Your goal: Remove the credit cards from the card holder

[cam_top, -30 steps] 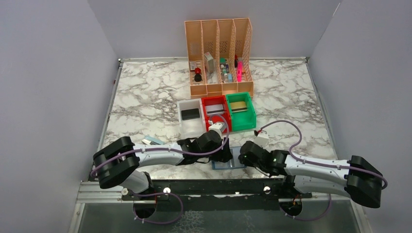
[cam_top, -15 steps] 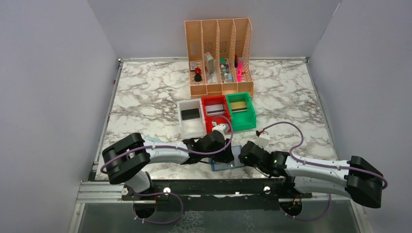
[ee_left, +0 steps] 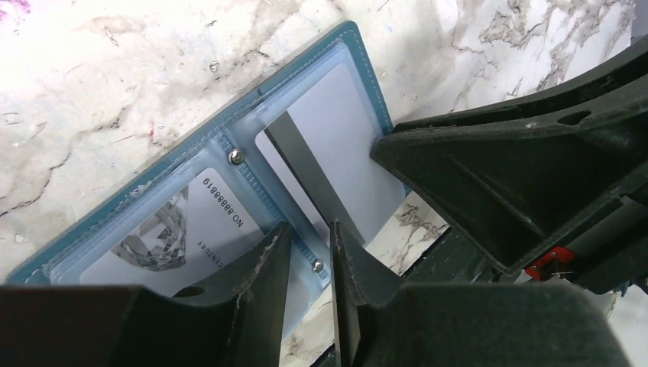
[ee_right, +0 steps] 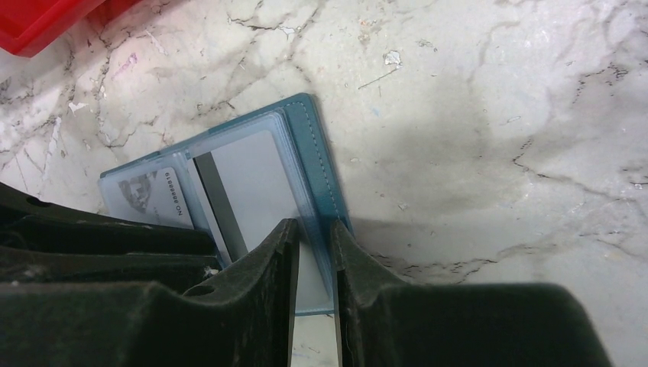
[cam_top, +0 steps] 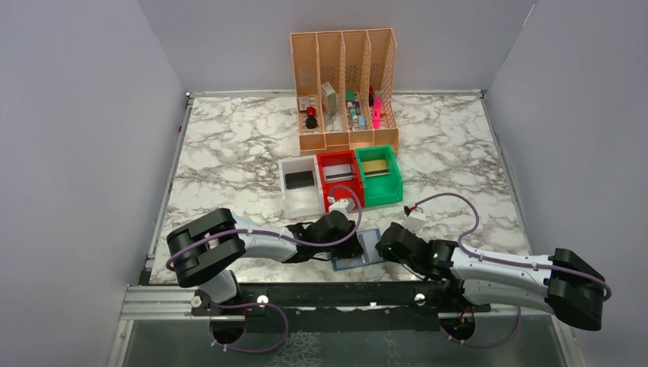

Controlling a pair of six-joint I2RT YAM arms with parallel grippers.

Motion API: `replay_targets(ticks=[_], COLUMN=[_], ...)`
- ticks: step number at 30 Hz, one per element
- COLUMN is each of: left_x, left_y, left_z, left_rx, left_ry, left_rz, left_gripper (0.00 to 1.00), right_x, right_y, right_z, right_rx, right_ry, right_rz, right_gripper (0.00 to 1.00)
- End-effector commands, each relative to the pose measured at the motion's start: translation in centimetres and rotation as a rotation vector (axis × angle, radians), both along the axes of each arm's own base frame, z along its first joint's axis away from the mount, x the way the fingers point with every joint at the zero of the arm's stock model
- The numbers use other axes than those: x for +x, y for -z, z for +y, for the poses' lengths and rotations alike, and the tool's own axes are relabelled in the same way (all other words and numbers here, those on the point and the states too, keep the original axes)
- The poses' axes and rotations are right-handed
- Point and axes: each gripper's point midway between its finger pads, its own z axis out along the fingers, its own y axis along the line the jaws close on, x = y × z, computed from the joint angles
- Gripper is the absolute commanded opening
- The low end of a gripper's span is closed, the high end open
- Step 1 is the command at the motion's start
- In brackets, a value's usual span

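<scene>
From above: finds the card holder open and flat at the near edge of the tabletop, with the left pincer and the right pincer meeting over it.

Left wrist: shows the left pincer narrowed over the riveted spine, with the second card pocketed on the left. Cannot tell whether pinching or pressing. Best used to pin the holder down.

Right wrist: shows the right pincer almost closed on the pocket lip by the silvery-grey card. Cannot tell whether the card is caught. Draw slowly along the pocket; regrip if only plastic follows.
</scene>
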Motion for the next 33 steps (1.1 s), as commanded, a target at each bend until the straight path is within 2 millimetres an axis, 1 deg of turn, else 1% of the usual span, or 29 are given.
replay_targets(ticks=[1, 4, 8, 13, 18, 25, 33], left_x=[-0.1, -0.1, 0.2, 0.3, 0.5, 0.8, 0.9], left_y=[0.3, 0.3, 0.9, 1.3, 1.3, 0.6, 0.8], left_z=[0.1, -0.3, 0.0, 0.5, 0.5, -0.5, -0.7], left_rx=[-0.024, -0.042, -0.039, -0.036, -0.038, -0.061, -0.061], left_ry=[-0.039, -0.052, -0.104, -0.133, -0.142, -0.128, -0.127], left_rz=[0.017, 0.036, 0.050, 0.049, 0.037, 0.018, 0.014], left_gripper=[0.29, 0.29, 0.28, 0.21, 0.16, 0.15, 0.15], right_x=[-1.3, -1.3, -1.4, -1.4, -1.5, -1.6, -1.7], right_y=[1.5, 1.4, 1.4, 1.5, 1.5, 1.7, 2.0], right_z=[-1.1, -0.9, -0.8, -0.7, -0.4, -0.1, -0.1], right_rx=[-0.050, -0.034, -0.017, -0.015, 0.001, 0.007, 0.008], right_ry=[-0.036, -0.043, -0.045, -0.045, -0.056, -0.064, -0.065], right_rz=[0.048, 0.041, 0.039, 0.045, 0.047, 0.054, 0.060], right_gripper=[0.26, 0.26, 0.26, 0.26, 0.26, 0.26, 0.26])
